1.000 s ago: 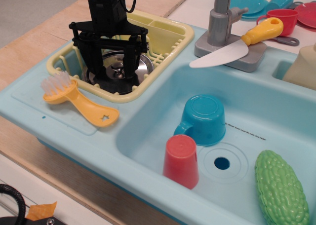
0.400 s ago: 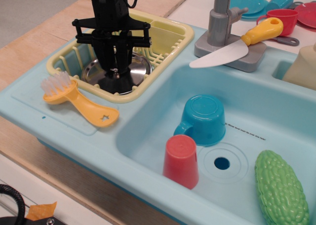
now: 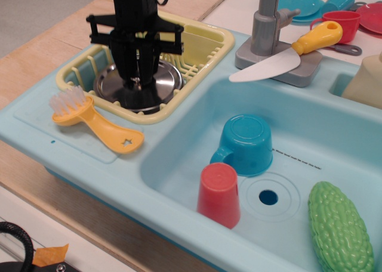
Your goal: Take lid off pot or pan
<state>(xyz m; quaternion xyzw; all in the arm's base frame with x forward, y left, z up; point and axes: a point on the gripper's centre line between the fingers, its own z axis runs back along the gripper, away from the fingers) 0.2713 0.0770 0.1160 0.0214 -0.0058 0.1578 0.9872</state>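
- The tool [image 3: 139, 75] now stands higher in the yellow dish rack [image 3: 206, 45] than a second ago, when it sat low around the knob with its fingers spread wide.
- Its black fingers have drawn in and are nearly together at the middle of the lid [image 3: 138, 81]; they seem to pinch the small knob, though the fingers hide it, so I cannot tell for certain.
- More of the lid's shiny face shows than before, on both sides of the tool.
- The lid lies directly beneath the tool, inside the rack; the pot under it cannot be made out.
- The orange brush [image 3: 89, 120], blue cup [image 3: 246, 144], red cup [image 3: 219, 194] and green gourd [image 3: 340, 227] lie where they did.
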